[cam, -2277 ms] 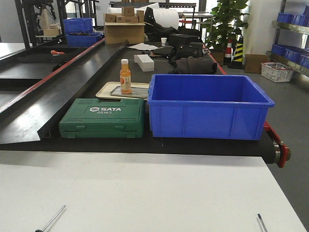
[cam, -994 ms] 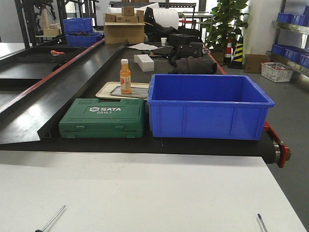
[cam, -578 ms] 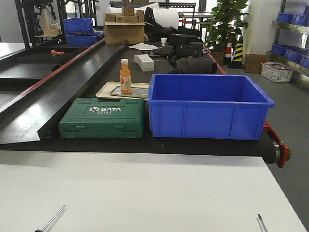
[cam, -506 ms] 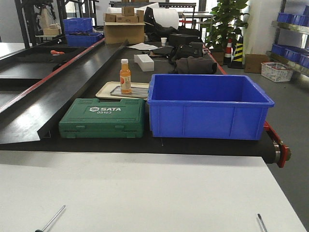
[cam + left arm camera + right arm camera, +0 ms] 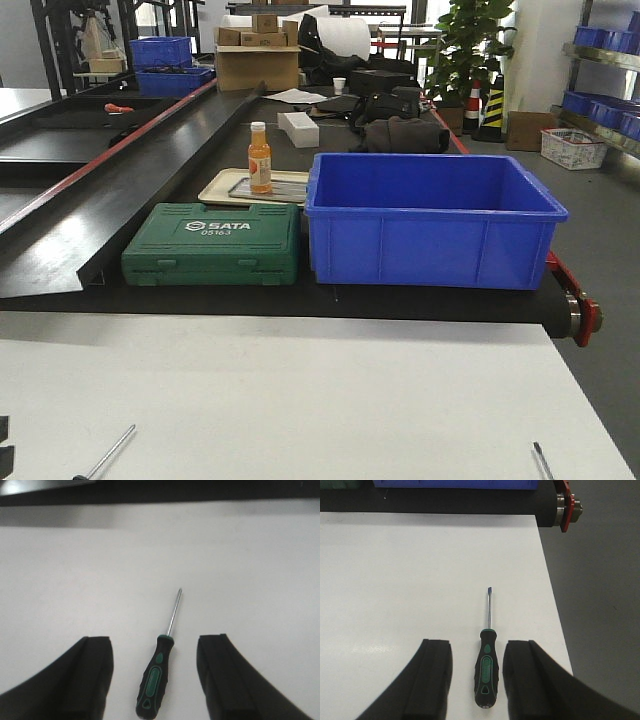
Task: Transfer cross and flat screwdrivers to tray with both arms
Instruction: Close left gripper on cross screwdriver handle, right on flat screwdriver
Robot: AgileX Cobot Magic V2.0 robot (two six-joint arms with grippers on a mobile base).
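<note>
Cross screwdriver [image 5: 162, 655]: lay flat on the white desk [image 5: 300, 400], tip pointing away from the robot, handle still ahead of and below the left fingers.
Flat screwdriver [image 5: 487, 655]: lay the same way on the right side of the desk, near its right edge, handle nearest the robot.
Handling: both looked light and rigid. The slim metal shafts were likely slick and prone to roll, while the chunky black-and-green handles probably gave more friction.
Where to hold: across the thick middle of each handle seemed best. Pinching the shaft risked a slip or a pivot.
Left gripper [image 5: 154, 645]: released, fingers spread wide, still short of the handle, holding nothing.
Right gripper [image 5: 477, 647]: likewise spread and empty, still above and short of its handle.
Tray: the grey tray could not be picked out for certain in any view.
Desk: smooth, matt and white, bare around both tools, so a nudged handle could skid.
Room: beyond the desk ran a black conveyor [image 5: 150, 170] carrying a green tool case [image 5: 215, 245], a deep blue bin [image 5: 430, 225], and an orange bottle [image 5: 260, 158] standing on a beige tray [image 5: 225, 190]. Grey floor lay to the right.
</note>
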